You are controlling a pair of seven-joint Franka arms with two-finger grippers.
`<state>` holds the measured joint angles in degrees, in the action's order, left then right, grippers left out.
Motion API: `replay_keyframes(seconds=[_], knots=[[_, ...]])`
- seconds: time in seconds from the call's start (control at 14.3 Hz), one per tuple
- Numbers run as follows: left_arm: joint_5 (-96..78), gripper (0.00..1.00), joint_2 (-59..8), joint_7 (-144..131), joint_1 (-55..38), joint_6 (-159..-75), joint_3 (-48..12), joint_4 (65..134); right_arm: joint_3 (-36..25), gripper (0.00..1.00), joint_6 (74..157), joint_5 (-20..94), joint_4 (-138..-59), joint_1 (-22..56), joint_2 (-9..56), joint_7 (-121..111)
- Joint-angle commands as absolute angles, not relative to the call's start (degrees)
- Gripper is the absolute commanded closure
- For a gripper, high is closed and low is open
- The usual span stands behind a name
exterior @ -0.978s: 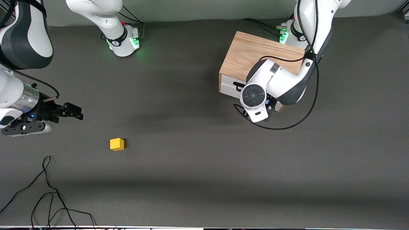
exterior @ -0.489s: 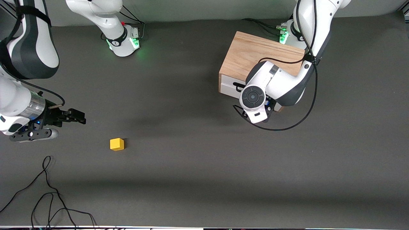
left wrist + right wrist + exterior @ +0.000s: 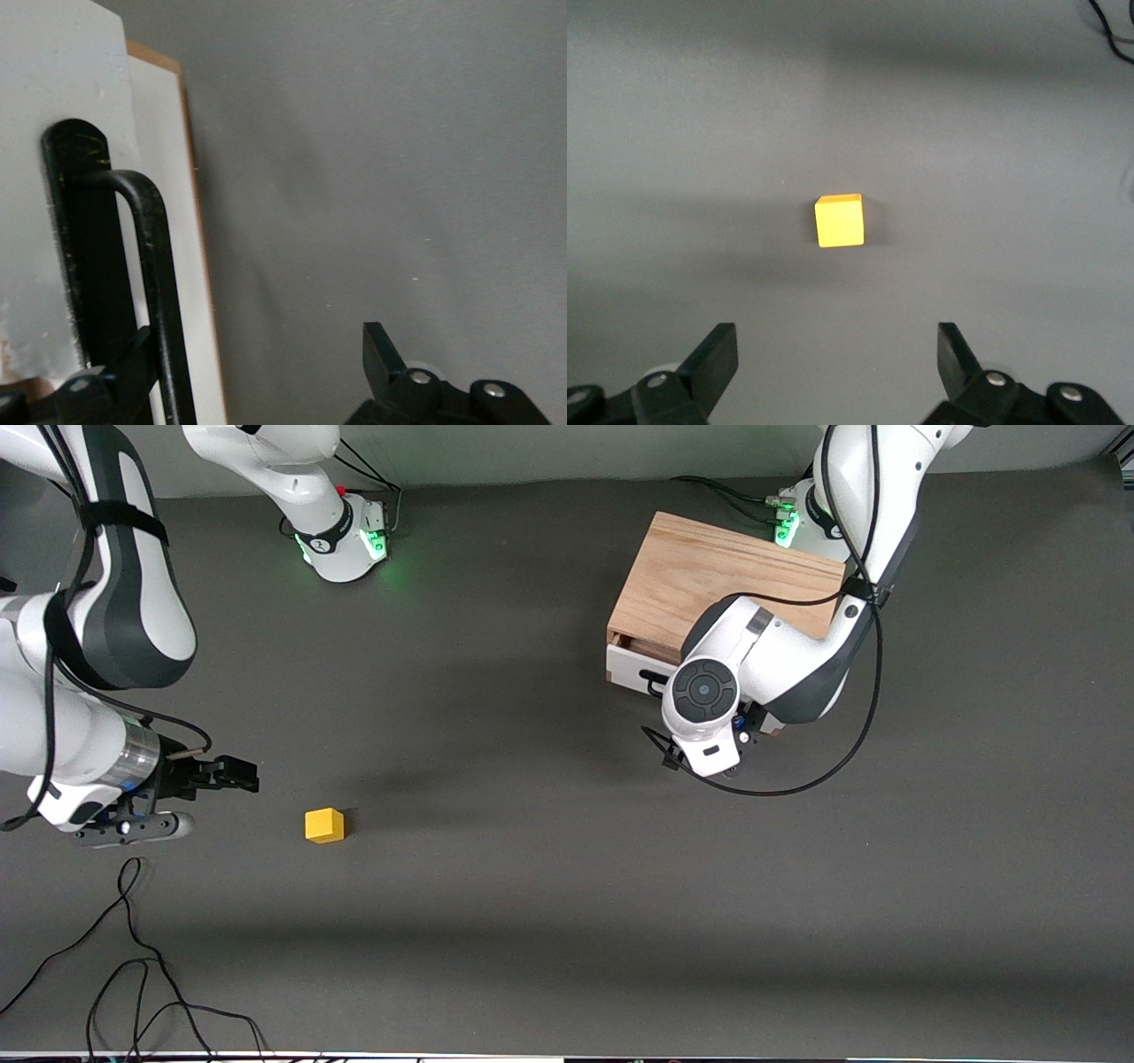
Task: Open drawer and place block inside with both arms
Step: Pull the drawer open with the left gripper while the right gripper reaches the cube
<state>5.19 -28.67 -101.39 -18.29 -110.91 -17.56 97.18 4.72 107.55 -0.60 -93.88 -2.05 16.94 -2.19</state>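
Even, soft overhead light falls on the dark worktop [image 3: 532,921], leaving broad diffuse shadow bands and a faint shadow beside the block [image 3: 324,825]. Green lamps glow at both arm bases. The left wrist view's handle [image 3: 151,266] looks slightly soft.

Dark grey table [image 3: 549,886]. Loose black cable [image 3: 133,957] coiled on it at 7 o'clock, by the front edge.

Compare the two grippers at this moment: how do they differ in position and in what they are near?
The left gripper is at the drawer, one finger hooked inside its black handle; the right gripper hangs over bare table, with the block ahead of it, untouched. The left works at the cabinet; the right at the right arm's end. Both are open.
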Motion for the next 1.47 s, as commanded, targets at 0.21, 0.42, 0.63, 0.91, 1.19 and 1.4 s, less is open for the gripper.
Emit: replay_keyframes(seconds=[0.21,0.42,0.63,0.91,1.19,1.4], knots=[[7.56,0.00,-35.06,-100.90,-18.63,-114.95,-17.14,87.55,4.66,0.00,112.31,-3.07,-93.78,-1.58,22.05,-1.58],[7.47,0.00,-36.04,-100.99,-18.63,-118.46,-16.88,85.43,4.57,0.00,113.90,-3.25,-93.78,-1.67,24.16,-1.67],[8.60,0.00,-36.12,-100.99,-18.55,-121.72,-16.61,84.90,4.66,0.00,115.92,-3.34,-93.69,-1.50,26.19,-1.58],[10.55,0.00,-36.91,-101.16,-18.54,-124.01,-16.61,84.46,4.57,0.00,117.86,-5.44,-93.69,-0.88,28.65,-1.23],[12.13,0.00,-37.97,-101.60,-18.54,-126.73,-16.61,83.23,4.66,0.00,119.52,-5.62,-93.60,-0.70,30.49,-1.23],[13.18,0.00,-38.06,-101.60,-18.55,-129.19,-16.61,83.23,4.66,0.00,120.23,-5.54,-93.60,-0.26,31.38,-1.06]])
